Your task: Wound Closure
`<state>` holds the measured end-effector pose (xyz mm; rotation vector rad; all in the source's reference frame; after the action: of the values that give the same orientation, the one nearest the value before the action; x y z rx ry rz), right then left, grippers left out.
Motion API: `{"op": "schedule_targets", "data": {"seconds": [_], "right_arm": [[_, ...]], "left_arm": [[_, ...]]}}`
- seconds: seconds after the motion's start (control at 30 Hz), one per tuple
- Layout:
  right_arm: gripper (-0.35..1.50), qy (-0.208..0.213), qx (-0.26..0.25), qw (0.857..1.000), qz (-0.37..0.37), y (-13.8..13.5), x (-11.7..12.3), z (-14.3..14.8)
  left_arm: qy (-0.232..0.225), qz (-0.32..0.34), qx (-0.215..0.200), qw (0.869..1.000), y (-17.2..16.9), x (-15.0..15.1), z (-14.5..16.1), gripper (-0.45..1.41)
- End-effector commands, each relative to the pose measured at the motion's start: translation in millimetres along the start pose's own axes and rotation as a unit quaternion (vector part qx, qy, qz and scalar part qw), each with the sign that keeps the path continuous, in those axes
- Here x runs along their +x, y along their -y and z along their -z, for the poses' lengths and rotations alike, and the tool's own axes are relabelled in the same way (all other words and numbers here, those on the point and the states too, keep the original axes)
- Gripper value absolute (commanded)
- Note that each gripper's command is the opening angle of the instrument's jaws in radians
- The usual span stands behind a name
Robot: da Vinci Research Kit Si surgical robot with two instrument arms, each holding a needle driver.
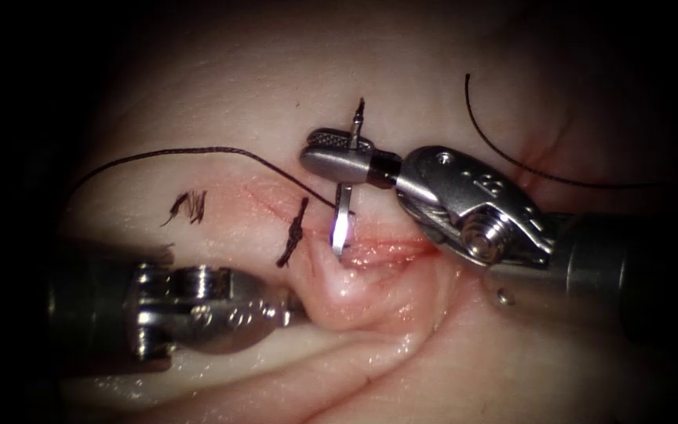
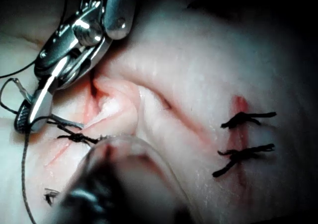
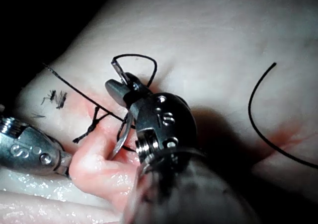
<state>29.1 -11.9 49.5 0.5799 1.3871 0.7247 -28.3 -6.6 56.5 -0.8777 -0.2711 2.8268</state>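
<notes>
2 tools [image 1: 337, 157] [image 1: 296, 310], 1 needle [image 1: 342, 224], 3 knots [image 1: 293, 232] [image 2: 247, 118] [image 2: 242, 155] (tied).

The right tool [image 1: 337, 157] sits at the frame's centre, above the cut [image 1: 386, 250], gripping the needle [image 1: 342, 224] near its back end; the needle's point hangs down to the cut. The left tool [image 1: 296, 310], lower left, grips a fold of tissue [image 1: 347, 294] below the cut. A knot [image 1: 293, 233] lies just left of the needle, and thread [image 1: 198, 153] runs from there toward the left.

The left tool's fingers [image 1: 296, 308] are buried in a raised fold of tissue [image 1: 339, 294]. The needle's [image 1: 342, 220] tip is hidden at the cut. The thread [image 1: 512, 157] runs off the picture's right edge.
</notes>
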Motion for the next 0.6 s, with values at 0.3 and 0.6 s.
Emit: {"op": "schedule_targets", "data": {"seconds": [0.3,0.6], "right_arm": [[-0.35,0.014,0.014,0.996,-0.085,0.6,0.2,-0.7],[-0.35,0.015,0.022,0.979,-0.204,1.3,0.1,-0.3]], "left_arm": [[0.000,0.000,0.001,1.000,0.2,0.2,-0.8,-0.43],[0.000,0.000,0.001,1.000,0.2,0.1,-0.7,-0.43]]}}
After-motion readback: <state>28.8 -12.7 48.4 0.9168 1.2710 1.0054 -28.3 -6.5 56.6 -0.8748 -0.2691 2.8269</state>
